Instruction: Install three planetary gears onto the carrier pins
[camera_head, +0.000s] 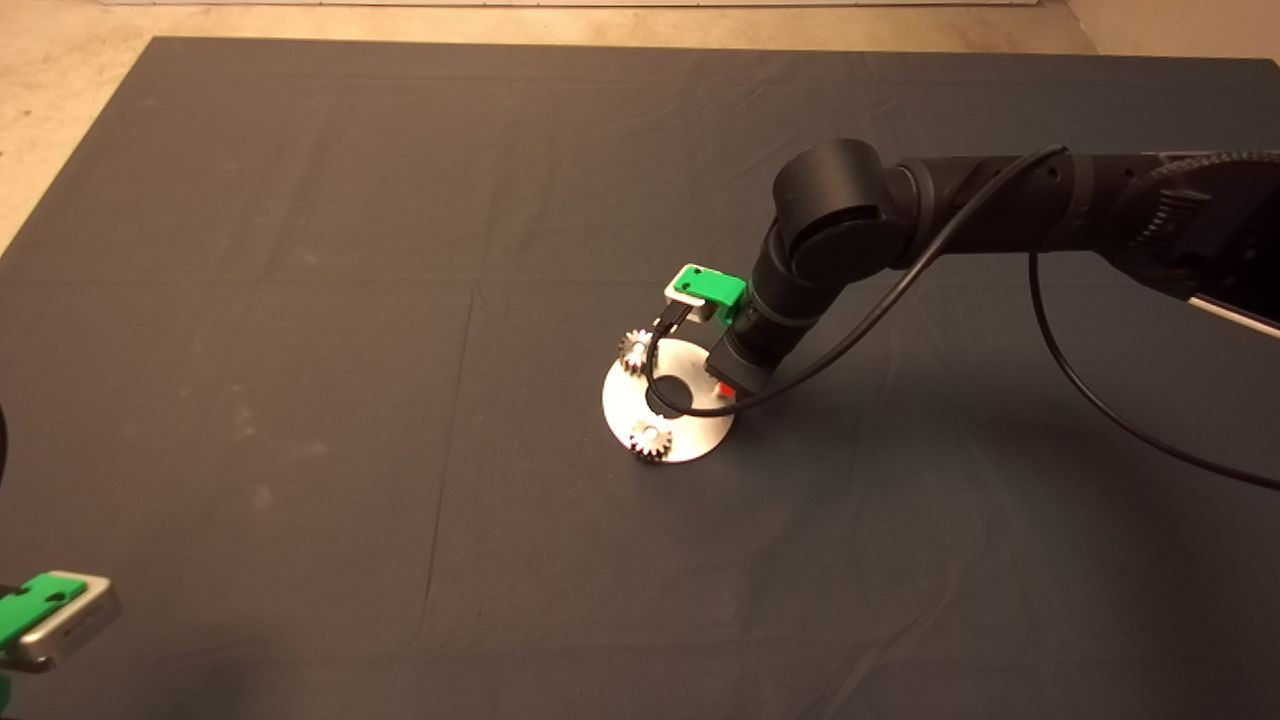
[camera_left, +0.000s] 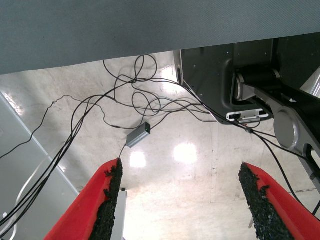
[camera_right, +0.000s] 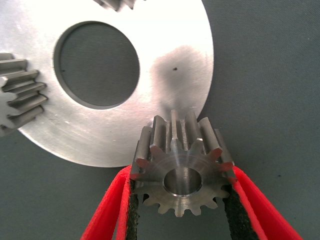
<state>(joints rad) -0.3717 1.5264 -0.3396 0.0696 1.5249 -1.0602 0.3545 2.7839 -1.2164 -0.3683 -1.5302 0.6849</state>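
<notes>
The right gripper is down at the round silver disc, its red fingers pinched on the third planetary gear — teeth pressed into the black pads on both sides, bore facing the wrist camera. Two gears are already seated: one at the disc's far edge, one at its near edge. Here's what matters now: in the right wrist view the held gear hangs at the rim of the disc, overlapping its edge, bore upright and in line with the gripper's approach. The pin it is meant for isn't visible — hidden under the gear, or the gear may already be sliding over it; I can't tell which. So the coming move looks like a straight push along the bore's axis, down toward the plate, and any tilt would likely jam the hole on the stud. The left gripper waits well away at the mat's near left corner, its fingers spread wide over floor and cables — the right arm is plainly the nearer.
</notes>
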